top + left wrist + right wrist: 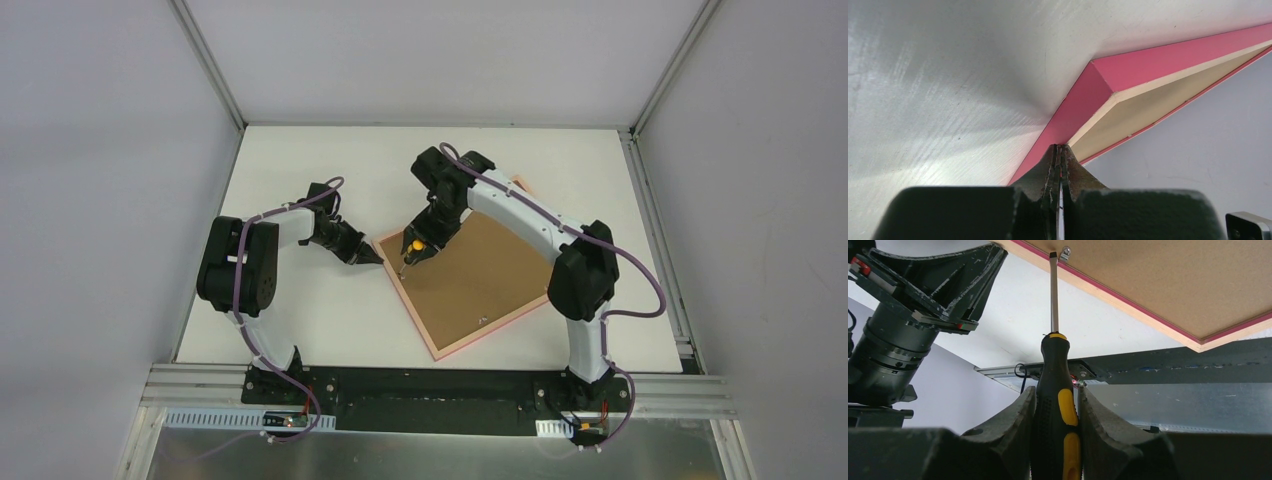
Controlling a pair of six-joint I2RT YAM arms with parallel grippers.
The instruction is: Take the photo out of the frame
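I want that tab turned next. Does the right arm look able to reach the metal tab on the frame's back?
Probably yes: the right gripper holds a screwdriver whose tip sits right beside the metal tab on the frame, nothing between them.

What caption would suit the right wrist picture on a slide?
Right gripper holds a black-and-yellow screwdriver, its tip by a metal tab on the pink frame with its brown back.
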